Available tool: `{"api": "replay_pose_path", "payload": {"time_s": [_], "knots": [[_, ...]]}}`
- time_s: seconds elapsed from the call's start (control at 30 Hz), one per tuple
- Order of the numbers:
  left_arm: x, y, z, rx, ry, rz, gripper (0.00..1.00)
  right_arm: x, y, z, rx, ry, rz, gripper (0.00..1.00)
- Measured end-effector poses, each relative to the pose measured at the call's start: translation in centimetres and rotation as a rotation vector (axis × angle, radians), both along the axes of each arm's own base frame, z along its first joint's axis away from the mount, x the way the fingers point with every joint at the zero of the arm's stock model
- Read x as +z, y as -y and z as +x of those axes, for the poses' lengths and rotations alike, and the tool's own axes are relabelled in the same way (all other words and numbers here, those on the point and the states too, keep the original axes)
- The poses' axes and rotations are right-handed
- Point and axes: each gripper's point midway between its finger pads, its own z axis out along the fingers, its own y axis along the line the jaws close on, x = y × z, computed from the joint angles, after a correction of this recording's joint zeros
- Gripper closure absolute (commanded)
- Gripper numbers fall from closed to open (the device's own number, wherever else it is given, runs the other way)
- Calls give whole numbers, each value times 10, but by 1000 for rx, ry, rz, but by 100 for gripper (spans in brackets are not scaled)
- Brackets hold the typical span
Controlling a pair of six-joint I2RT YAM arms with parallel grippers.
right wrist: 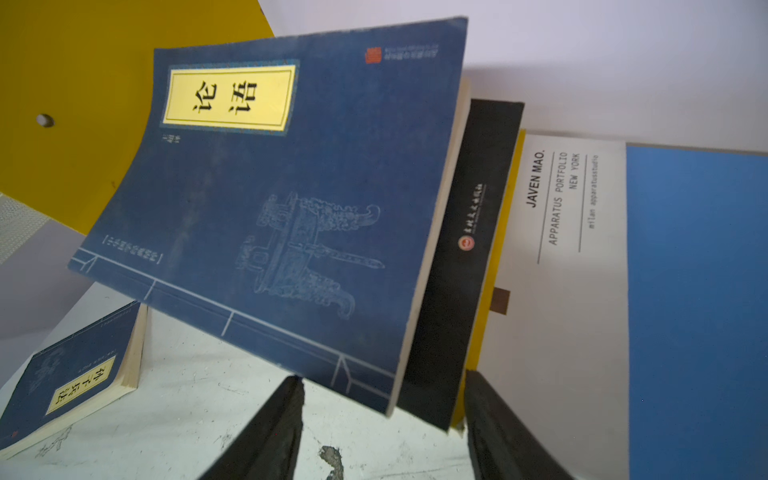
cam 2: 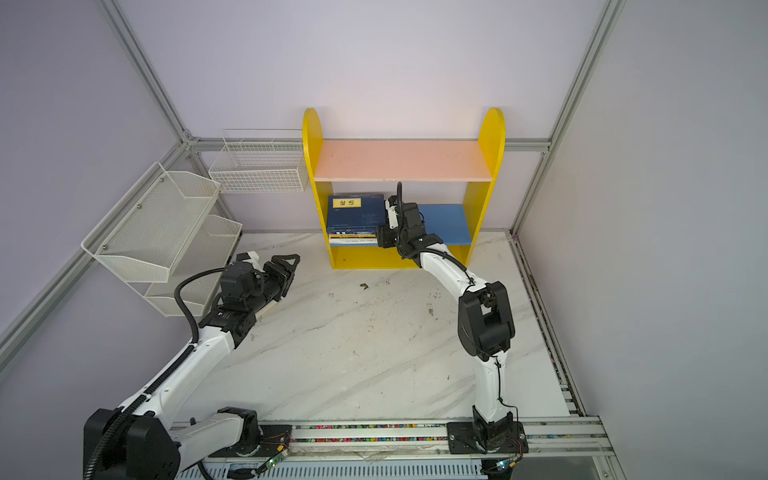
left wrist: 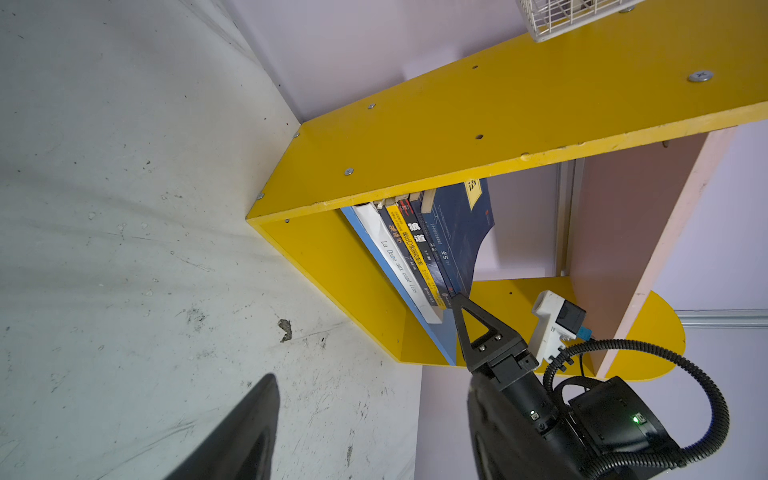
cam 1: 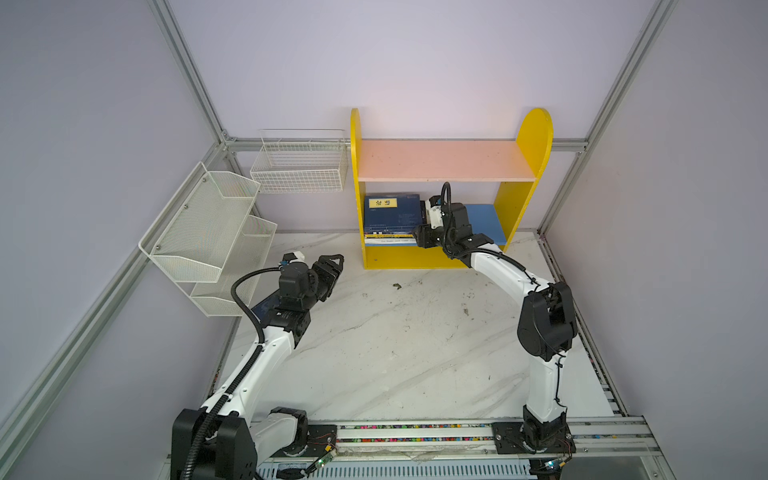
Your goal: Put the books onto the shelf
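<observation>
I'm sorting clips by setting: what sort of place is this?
Probably a robot lab cell: an aluminium frame with plain panels encloses a marble-patterned tabletop, and the left arm and right arm stand on a rail at its front.

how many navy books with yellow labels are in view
2. The top navy book caps the stack on the blue lower board; the loose navy book lies on the table. A third may hide in the stack.

books (left wrist: 419, 249) 7 | shelf (cam 1: 446, 160) 1 | wire basket (cam 1: 299, 166) 1 | mesh rack (cam 1: 199, 224) 1 | arms (cam 1: 544, 374) 2
</observation>
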Motion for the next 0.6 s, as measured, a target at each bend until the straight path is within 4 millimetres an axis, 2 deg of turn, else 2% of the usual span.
{"api": "replay_pose_path", "payload": {"time_s": [0.33,0.6], "knots": [[1,-2,0,12,2,4,29,-4,-3,0,13,-6,4,34],[-6,-9,0,31,-17,7,29,-2,-5,-3,21,5,10,35]]}}
